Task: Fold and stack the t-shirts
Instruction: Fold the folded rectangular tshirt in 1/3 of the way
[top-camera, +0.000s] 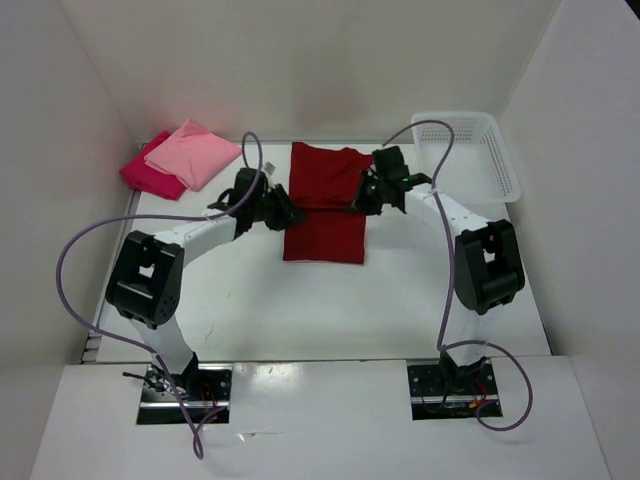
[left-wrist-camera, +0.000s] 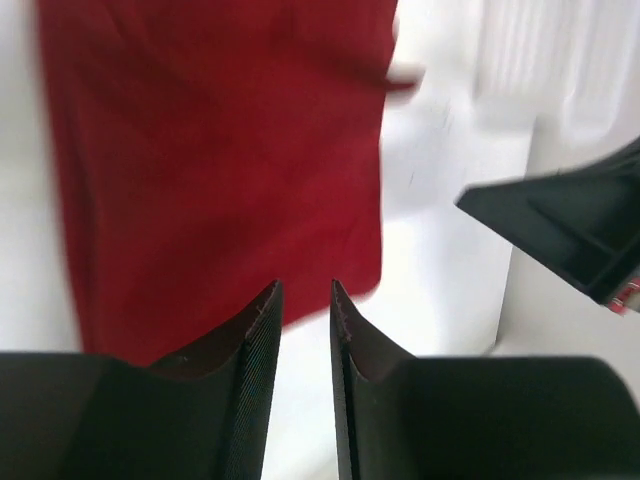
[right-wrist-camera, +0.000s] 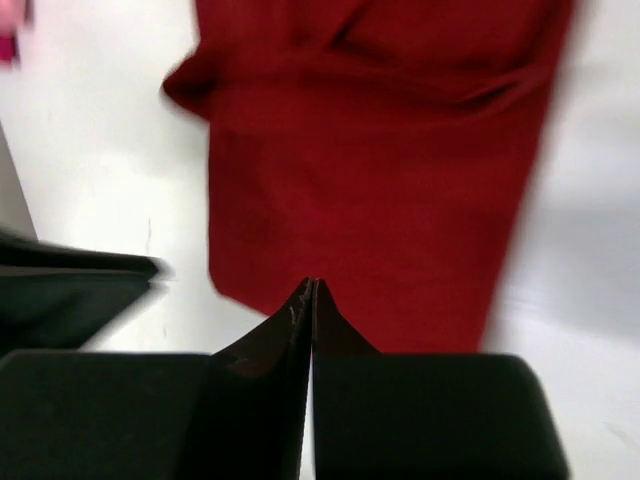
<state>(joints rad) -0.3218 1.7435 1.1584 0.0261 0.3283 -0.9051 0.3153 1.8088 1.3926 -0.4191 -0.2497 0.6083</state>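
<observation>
Clerk: Largest item first?

Inspector: White bench (top-camera: 400, 300), walled on three sides. It carries everything listed here.

Clerk: The shirts?

Inspector: Dark red shirt (top-camera: 325, 205) lies flat at the middle of the bench, towards the far wall. It is folded into a long strip running far to near. The far end is somewhat wider, and a fold of cloth juts out at one far corner.

Clerk: Next?

Inspector: White lattice basket (top-camera: 458, 117) in the far right corner, apart from the dark red shirt. It looks empty.

Clerk: The other two shirts?

Inspector: Both in the far left corner, folded. Light pink shirt (top-camera: 193, 152) sits on top of the bright magenta shirt (top-camera: 145, 175), which shows beneath it on the left side. They are well apart from the dark red one.

Clerk: Grippers?

Inspector: Left gripper (top-camera: 290, 213) is at the left edge of the dark red shirt. Its wrist view shows the fingers (left-wrist-camera: 262, 330) narrowly parted, with nothing between them. Right gripper (top-camera: 362, 200) is at the right edge. Its wrist view shows the fingers (right-wrist-camera: 335, 325) pressed together, with no cloth visible between them. Both wrist views are blurred. I cannot tell whether either gripper touches the cloth.
</observation>
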